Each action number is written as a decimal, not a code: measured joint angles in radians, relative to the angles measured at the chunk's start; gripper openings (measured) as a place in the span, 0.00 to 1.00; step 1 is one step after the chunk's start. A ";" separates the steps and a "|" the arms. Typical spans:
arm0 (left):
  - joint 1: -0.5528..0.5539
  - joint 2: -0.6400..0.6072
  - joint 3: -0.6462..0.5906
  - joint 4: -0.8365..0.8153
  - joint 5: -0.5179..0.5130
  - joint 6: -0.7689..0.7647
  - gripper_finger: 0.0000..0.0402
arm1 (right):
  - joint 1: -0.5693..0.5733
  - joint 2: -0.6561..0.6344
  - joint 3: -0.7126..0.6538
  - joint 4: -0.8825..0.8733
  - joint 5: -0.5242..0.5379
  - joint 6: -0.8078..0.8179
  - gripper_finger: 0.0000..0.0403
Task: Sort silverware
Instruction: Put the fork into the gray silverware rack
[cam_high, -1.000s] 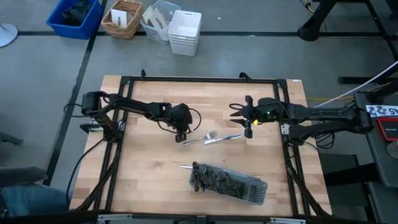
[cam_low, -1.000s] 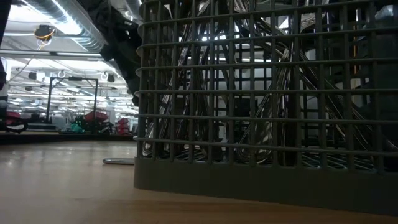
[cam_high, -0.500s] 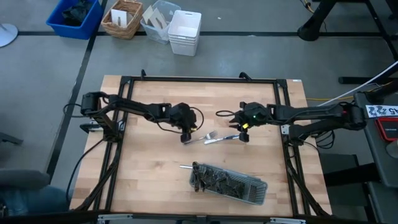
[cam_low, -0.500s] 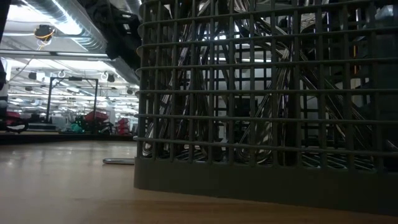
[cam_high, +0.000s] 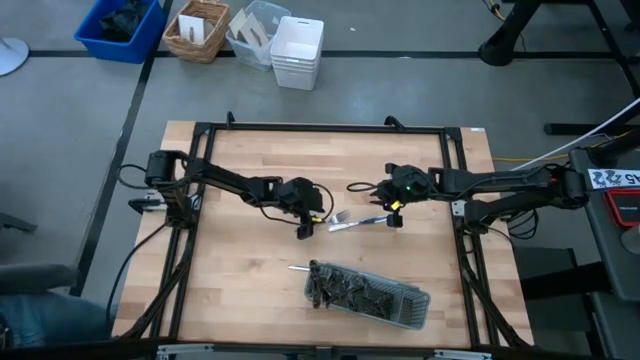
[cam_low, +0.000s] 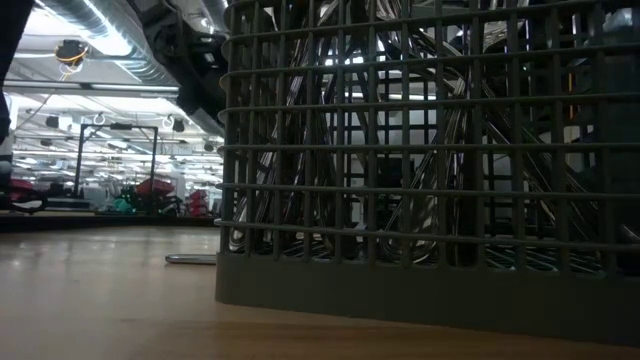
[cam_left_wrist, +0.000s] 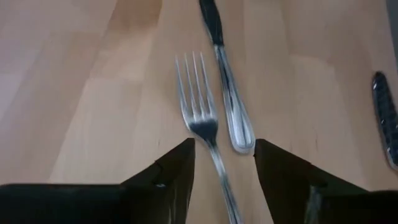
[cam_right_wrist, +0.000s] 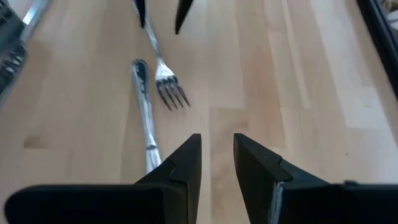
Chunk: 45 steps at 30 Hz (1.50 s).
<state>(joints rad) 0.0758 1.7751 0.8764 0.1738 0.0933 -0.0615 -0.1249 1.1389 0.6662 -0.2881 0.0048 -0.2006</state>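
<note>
A silver fork (cam_left_wrist: 198, 93) and a knife (cam_left_wrist: 230, 106) lie flat, side by side, at the middle of the wooden table. My left gripper (cam_left_wrist: 224, 146) is open and tipped down over the fork's handle (cam_left_wrist: 219, 177), one finger on each side of it; no touch shows. In the high view the left gripper (cam_high: 306, 228) is left of the pair and my right gripper (cam_high: 396, 218) is right of it. The right gripper (cam_right_wrist: 217, 140) is open with nothing between its fingers, just short of the knife (cam_right_wrist: 144, 118) and the fork's tines (cam_right_wrist: 169, 87). More silverware fills the grey mesh tray (cam_high: 368, 293).
One loose silver piece (cam_high: 298, 268) lies on the table just left of the tray, and the low view shows it too (cam_low: 190, 259). The tray's mesh wall (cam_low: 430, 250) fills most of the low view. A black frame (cam_high: 320, 128) borders the table. Bins (cam_high: 296, 50) stand on the floor beyond the far edge.
My left gripper has gone toward the table's right edge, over the fork's handle. My right gripper first tipped down and sank toward the knife, then kept still. The fork and the knife have not moved.
</note>
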 joint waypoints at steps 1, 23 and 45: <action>-0.004 0.007 0.000 -0.002 0.000 -0.001 0.40 | 0.000 0.000 0.000 -0.003 0.006 -0.007 0.24; -0.060 0.131 0.005 -0.038 -0.131 -0.032 0.31 | 0.000 0.000 0.000 -0.007 0.003 -0.014 0.24; -0.026 0.076 -0.005 -0.059 -0.139 -0.116 0.03 | 0.000 0.000 0.000 -0.006 0.003 -0.014 0.24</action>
<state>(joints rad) 0.0497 1.8511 0.8714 0.1143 -0.0455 -0.1778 -0.1249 1.1385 0.6662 -0.2943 0.0074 -0.2146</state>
